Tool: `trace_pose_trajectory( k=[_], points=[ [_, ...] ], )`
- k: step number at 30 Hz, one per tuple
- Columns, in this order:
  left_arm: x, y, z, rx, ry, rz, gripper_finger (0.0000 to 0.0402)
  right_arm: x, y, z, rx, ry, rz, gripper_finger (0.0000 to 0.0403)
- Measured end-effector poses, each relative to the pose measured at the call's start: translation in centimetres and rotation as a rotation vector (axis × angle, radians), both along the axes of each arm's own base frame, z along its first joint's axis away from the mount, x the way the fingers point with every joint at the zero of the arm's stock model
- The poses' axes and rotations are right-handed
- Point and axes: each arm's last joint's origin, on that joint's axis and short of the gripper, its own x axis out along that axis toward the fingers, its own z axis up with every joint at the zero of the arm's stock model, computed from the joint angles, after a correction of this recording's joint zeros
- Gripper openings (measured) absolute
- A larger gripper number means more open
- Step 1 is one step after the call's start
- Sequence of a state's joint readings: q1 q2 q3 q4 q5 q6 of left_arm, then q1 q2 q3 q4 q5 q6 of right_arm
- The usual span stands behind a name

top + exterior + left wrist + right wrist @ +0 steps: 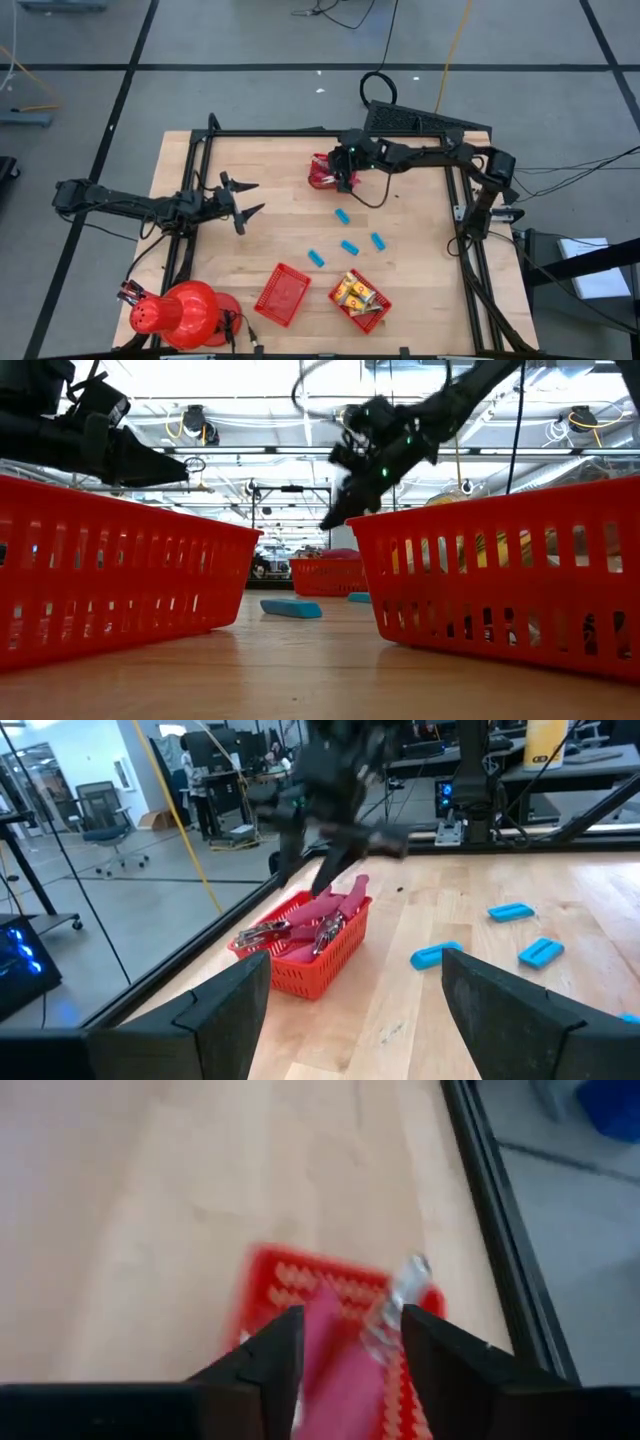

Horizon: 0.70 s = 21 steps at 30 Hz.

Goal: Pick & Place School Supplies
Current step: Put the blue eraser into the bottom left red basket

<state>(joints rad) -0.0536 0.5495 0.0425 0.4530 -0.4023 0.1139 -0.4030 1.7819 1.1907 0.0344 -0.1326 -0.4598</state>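
Pale wooden table (300, 230) inside a black frame, grey floor around. Pink-handled scissors (320, 925) piled in the far red basket (322, 174) at twelve o'clock; four blue blocks (348, 246) loose mid-table; yellow pieces (355, 293) in the basket at five o'clock. Right gripper (342, 176) poised over the scissors basket, jaws parted, nothing visibly held. Best lifted straight up before swinging away, minding the frame bar just behind. Left gripper (243, 200) waiting wide at nine o'clock. Ample clear wood between.
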Motion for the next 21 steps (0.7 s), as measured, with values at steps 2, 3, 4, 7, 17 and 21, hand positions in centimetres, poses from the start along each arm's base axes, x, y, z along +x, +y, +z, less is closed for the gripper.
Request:
trace_pose_trajectory(
  k=[2,3,4,7,17,21],
  points=[
    [0.0,0.0,-0.1,0.000,0.010,0.000,0.0294,0.1,1.8,0.8,0.019,0.009,0.035,0.0178],
    [0.0,0.0,-0.1,-0.003,0.009,0.000,0.0294,-0.1,3.0,1.2,0.042,0.035,0.050,0.0187],
    [0.0,0.0,-0.1,-0.003,0.009,0.001,0.0294,-0.2,4.3,1.5,0.063,0.061,0.068,0.0195],
    [0.0,0.0,-0.2,-0.008,0.013,0.001,0.0294,-0.5,8.2,2.6,0.082,0.091,0.070,0.0215],
    [0.0,0.0,-0.1,-0.029,0.004,-0.012,0.0294,-2.2,14.5,-1.1,0.274,0.214,-0.149,0.0233],
    [0.0,0.0,-0.1,-0.037,0.001,-0.014,0.0294,-2.6,13.4,-1.9,0.301,0.205,-0.239,0.0233]
  ],
)
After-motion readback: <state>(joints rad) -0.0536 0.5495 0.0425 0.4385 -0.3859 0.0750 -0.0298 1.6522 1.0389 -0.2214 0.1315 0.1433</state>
